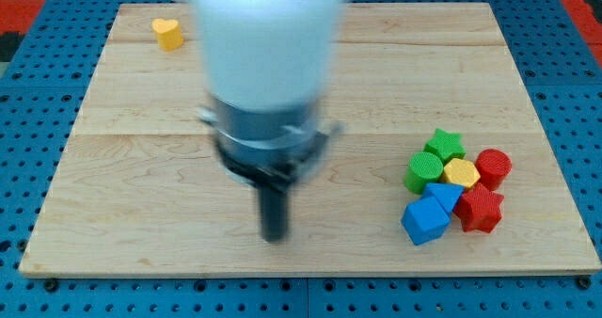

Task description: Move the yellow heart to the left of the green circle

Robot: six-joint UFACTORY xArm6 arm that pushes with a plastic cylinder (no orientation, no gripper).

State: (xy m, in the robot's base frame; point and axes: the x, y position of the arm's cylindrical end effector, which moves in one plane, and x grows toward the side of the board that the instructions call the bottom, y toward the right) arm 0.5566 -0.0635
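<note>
Honestly, you have no claw, only my tip [275, 235], well apart from the far-left yellow heart [168, 34]; overshooting scatters the cluster around the green circle [423, 170].

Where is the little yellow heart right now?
The yellow heart sits alone near the board's corner at the view's top left, far from the green circle in the cluster at the view's right and well away from my tip.

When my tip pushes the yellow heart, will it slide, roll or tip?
The yellow heart looks squat and flat-based, so it probably slides rather than rolls. Its lobed outline may make it rotate under an off-centre push. My tip is far from it.
</note>
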